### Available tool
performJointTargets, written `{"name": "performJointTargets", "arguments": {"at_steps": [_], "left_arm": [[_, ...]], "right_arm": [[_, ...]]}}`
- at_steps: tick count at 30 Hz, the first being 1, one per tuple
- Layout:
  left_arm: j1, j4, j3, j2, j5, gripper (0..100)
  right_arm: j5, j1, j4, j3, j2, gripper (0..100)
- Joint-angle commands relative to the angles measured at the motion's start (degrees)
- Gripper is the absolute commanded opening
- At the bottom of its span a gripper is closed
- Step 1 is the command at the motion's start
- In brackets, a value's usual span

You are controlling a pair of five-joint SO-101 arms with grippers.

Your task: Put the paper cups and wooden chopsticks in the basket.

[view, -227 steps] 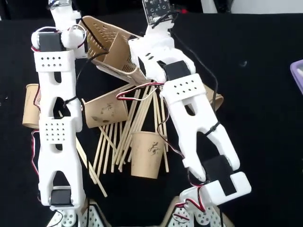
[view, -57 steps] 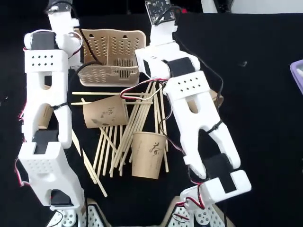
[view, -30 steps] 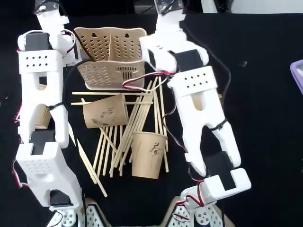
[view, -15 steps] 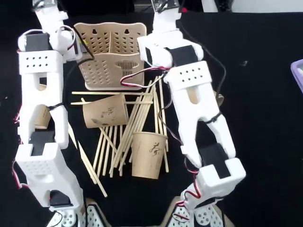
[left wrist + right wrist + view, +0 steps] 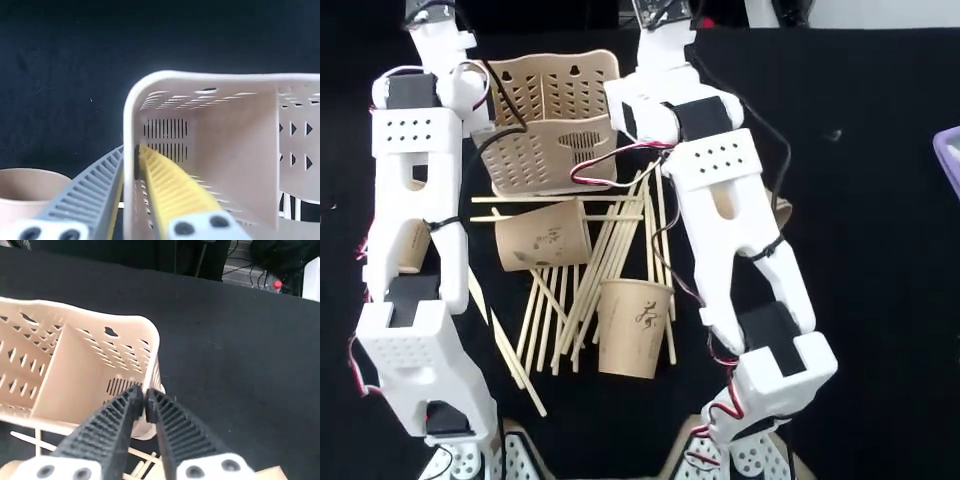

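High view: the basket (image 5: 555, 120) sits upright at upper centre between my two arms. I judge that I grip it from both sides to keep it upright. Below it, mid-frame, the wooden chopsticks (image 5: 590, 270) lie scattered with paper cups (image 5: 542, 236) among them, none inside yet.

Left wrist view: my left gripper (image 5: 136, 150) is pinched narrow over the basket's wall near a corner, one jaw inside and one outside.

Right wrist view: my right gripper (image 5: 144, 396) clamps another rim corner, likely as a steadying hold.
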Motion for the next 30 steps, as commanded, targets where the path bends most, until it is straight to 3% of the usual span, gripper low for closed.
{"name": "performJointTargets", "arguments": {"at_steps": [1,8,21,24,27,30], "left_arm": [[-0.5,-0.5,-0.6,-1.1,0.5,3],[-0.4,-0.5,-0.4,-1.1,0.5,3],[-0.4,-0.2,-0.4,-1.1,0.5,3],[-0.4,-0.2,-0.4,-1.1,0.5,3],[-0.4,-0.1,-0.3,-1.1,0.3,3],[-0.7,2.0,-0.4,-1.1,0.2,3]], "right_arm": [[0.1,-0.6,1.1,-0.1,-2.4,5.2],[0.1,-3.4,4.3,-0.4,-7.2,23.1],[0.1,-4.8,-1.1,-0.5,2.3,21.5],[0.4,-4.7,-0.9,-0.3,3.6,17.0],[0.5,-4.4,-0.7,-0.3,3.7,1.2],[0.5,-4.1,0.2,0.0,1.7,1.5]]}}
